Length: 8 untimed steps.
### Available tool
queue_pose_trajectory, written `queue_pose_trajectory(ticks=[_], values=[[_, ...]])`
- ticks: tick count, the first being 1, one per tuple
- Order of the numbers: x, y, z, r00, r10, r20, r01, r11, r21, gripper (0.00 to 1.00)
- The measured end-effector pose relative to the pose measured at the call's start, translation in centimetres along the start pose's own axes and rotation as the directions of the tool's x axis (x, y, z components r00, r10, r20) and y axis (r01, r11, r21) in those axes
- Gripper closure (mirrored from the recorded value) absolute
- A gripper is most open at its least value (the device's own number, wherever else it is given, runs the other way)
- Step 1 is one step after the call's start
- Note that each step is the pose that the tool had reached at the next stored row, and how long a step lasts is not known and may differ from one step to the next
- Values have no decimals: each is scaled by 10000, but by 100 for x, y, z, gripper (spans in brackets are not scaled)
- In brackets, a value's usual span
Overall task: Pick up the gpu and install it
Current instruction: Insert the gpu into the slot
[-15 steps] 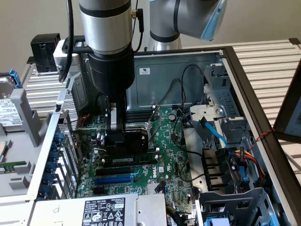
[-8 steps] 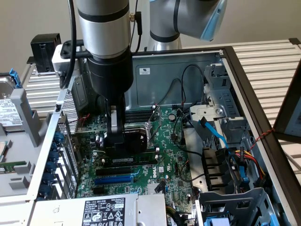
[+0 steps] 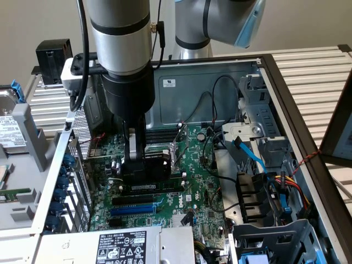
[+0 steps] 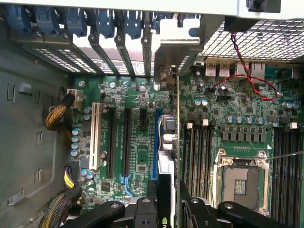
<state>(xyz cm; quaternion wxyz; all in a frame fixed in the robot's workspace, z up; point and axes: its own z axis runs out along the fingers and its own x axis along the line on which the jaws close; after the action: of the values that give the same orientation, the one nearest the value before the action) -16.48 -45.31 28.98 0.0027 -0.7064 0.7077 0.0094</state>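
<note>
My gripper [image 3: 133,159] is clamped on the gpu [image 3: 158,168], edge-down beneath me at the motherboard [image 4: 137,161]. Any tilt could jam its connector or bracket.

The arm [image 3: 120,22] is a fat brushed-silver tube, ringed low down by a black band and stepping into a glossy black cylinder. On its nine o'clock side sits a white block [image 3: 74,72], with a thin black cable [image 3: 82,27] running alongside. Off at two o'clock, a silver joint [image 3: 192,33] and a pale blue cap [image 3: 250,25]. The gripper [image 3: 136,160] is black, its linkage bars [image 4: 102,214] studded with round silver pins.
</note>
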Motion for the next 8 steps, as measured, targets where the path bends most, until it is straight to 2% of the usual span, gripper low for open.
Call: queue_pose_trajectory(ticks=[8], values=[[8, 0, 26, 10000, 17, -54, -17, 10000, 3, 73]])
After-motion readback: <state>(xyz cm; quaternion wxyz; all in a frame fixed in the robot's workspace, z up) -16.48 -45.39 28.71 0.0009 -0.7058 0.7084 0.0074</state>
